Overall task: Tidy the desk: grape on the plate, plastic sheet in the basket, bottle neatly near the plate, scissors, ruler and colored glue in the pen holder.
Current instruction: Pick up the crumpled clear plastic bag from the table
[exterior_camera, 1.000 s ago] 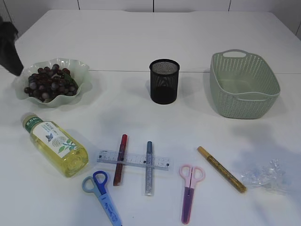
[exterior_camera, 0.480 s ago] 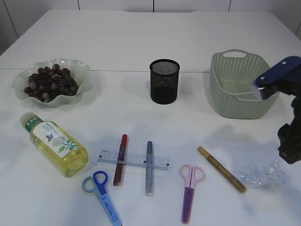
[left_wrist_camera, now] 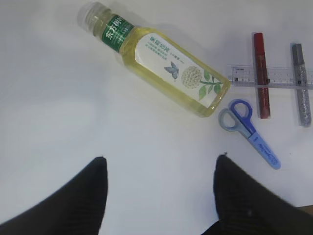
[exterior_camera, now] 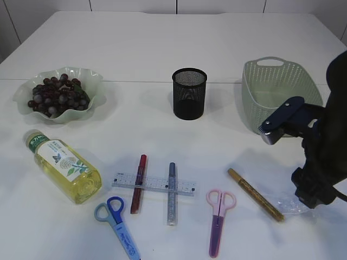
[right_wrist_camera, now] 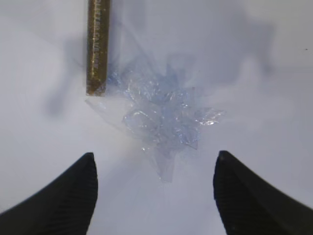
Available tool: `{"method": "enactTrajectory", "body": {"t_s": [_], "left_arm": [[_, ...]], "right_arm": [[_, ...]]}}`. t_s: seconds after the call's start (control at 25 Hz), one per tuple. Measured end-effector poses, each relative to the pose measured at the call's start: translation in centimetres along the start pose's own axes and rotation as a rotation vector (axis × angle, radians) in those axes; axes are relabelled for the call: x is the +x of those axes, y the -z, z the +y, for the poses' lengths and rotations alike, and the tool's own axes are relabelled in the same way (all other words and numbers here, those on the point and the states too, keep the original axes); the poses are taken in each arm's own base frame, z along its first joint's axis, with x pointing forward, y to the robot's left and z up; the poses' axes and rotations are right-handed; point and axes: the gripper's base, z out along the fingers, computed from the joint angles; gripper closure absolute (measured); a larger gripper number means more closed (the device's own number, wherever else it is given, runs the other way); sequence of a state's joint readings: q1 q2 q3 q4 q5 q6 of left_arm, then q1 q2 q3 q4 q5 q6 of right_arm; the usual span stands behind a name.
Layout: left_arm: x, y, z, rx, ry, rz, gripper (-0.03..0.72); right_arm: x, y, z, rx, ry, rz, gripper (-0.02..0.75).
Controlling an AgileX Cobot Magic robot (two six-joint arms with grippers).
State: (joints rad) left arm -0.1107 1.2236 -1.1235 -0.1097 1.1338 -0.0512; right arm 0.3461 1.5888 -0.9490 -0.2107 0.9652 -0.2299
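Grapes [exterior_camera: 58, 95] in plate [exterior_camera: 95, 81], basket [exterior_camera: 282, 97] bare

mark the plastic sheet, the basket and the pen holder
plastic sheet [right_wrist_camera: 164, 120], right wrist view, middle of the crumpled film
basket [exterior_camera: 274, 123], exterior view, front wall
pen holder [exterior_camera: 189, 100], exterior view, mesh side wall

You see a smooth white tabletop [exterior_camera: 162, 49] filling nearly the whole exterior view, crossed by a faint seam. Behind its far edge stand pale wall panels [exterior_camera: 135, 5] split by dark vertical joints. Light is even and soft.
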Motion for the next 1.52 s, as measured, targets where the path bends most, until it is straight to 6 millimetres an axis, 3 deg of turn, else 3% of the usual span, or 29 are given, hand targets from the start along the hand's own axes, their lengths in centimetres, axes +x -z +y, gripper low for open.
{"method": "enactTrajectory", "body": {"t_s": [0.28, 0.52, 0.96, 1.16, 1.52], "left_arm": [[-0.3, 0.0, 0.2, -0.024, -0.019, -0.037, 0.201], [-0.5, 0.0, 0.2, -0.027, -0.021, -0.054, 0.204], [-0.6, 0.0, 0.2, -0.027, -0.021, -0.063, 0.204], [-0.6, 0.0, 0.2, -0.027, -0.021, -0.064, 0.209], [-0.6, 0.0, 0.2, -0.027, -0.021, -0.065, 0.211]], "right_arm": [[0.5, -2.7, 0.3, 0.015, 0.026, 0.057, 0.156], [0.1, -3.2, 0.3, 0.028, 0.028, 0.044, 0.154], [-0.8, -6.8, 0.1, 0.066, 0.009, 0.096, 0.154], [-1.1, -7.5, 0.1, 0.066, 0.001, 0.084, 0.160], [-1.2, -7.5, 0.1, 0.067, -0.003, 0.073, 0.355]]}}
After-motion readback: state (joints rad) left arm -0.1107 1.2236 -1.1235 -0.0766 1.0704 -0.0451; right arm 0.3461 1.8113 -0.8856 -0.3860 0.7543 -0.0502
